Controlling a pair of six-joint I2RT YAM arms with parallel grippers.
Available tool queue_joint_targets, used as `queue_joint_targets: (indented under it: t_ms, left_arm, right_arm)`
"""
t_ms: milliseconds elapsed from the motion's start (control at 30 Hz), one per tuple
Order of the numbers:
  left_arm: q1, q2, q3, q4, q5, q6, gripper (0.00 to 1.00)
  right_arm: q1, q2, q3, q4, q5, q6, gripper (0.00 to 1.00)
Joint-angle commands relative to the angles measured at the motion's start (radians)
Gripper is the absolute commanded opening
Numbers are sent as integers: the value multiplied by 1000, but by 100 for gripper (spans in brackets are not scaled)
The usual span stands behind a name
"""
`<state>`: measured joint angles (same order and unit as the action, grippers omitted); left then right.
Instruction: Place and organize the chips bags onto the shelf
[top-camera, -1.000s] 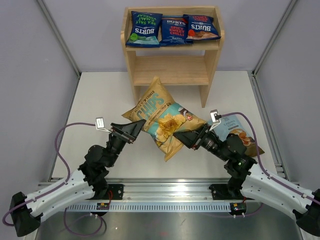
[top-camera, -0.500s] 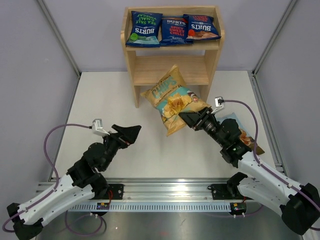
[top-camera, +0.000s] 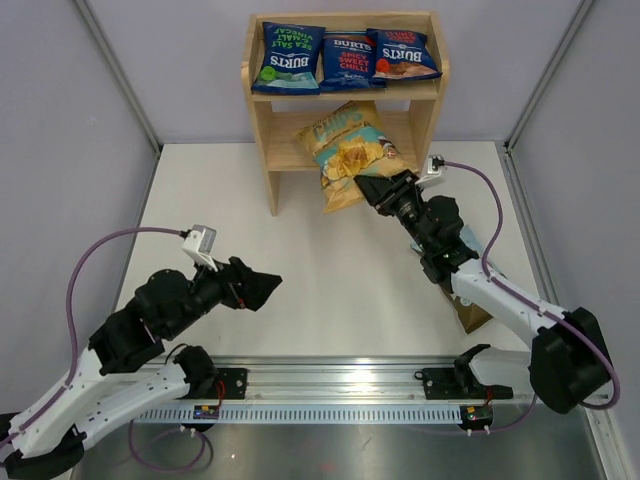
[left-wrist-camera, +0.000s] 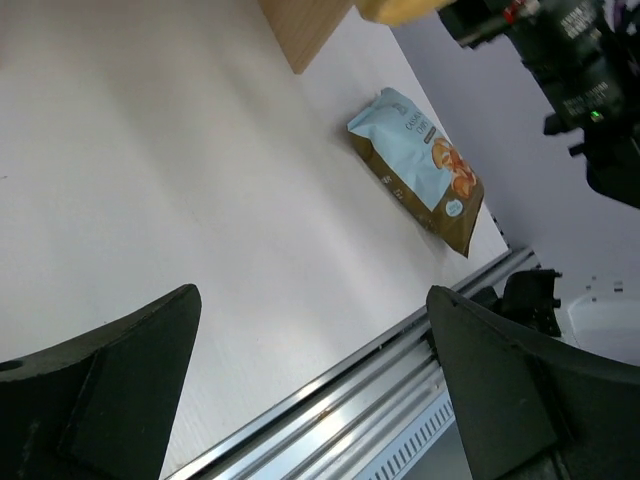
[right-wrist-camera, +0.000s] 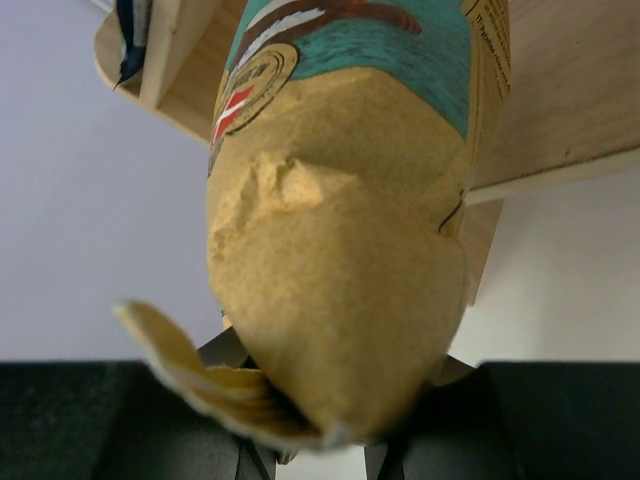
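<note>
Black left pincer (top-camera: 265, 292) hovers spread wide over the table (top-camera: 330, 270), holding nothing, likely parked out of the way. Light-blue-and-brown bag (left-wrist-camera: 420, 170) lies flat on the table by the right arm, not yet shelved. Right pincer (top-camera: 372, 185) clamps the tan CHIPS bag (top-camera: 348, 150) by its tail so the front enters the shelf's (top-camera: 258, 130) lower tier. Three Burts bags (top-camera: 348, 60) fill the top row.

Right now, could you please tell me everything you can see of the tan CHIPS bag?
The tan CHIPS bag looks crinkly and papery, with a teal panel and pictured crisps. Its dented near end is pinched in the right pincer. It is tilted, its far end inside the lower tier of the shelf; whether it rests on the board is unclear.
</note>
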<state>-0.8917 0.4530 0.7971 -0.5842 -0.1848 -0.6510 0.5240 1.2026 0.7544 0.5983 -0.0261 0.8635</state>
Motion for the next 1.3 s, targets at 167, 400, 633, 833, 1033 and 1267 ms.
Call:
queue_joint_targets:
  t_ms: [167, 400, 633, 833, 1033, 1267]
  left_arm:
    - [0, -46, 168, -186, 119, 209, 99]
    - [0, -209, 97, -177, -82, 266, 99]
    - [0, -358, 14, -138, -163, 257, 99]
    - [0, -413, 1, -140, -182, 246, 99]
    - [0, -445, -6, -140, -183, 241, 99]
    - [0, -488, -9, -140, -197, 237, 99]
  right_arm:
    - [-9, 242, 181, 293, 183, 29, 17]
    - [25, 439, 316, 337, 310, 37, 15]
    - [108, 587, 459, 288, 439, 22, 17]
    - [181, 693, 552, 252, 528, 25, 17]
    - [217, 784, 658, 207, 591, 37, 17]
    - [257, 844, 721, 153, 656, 63, 21]
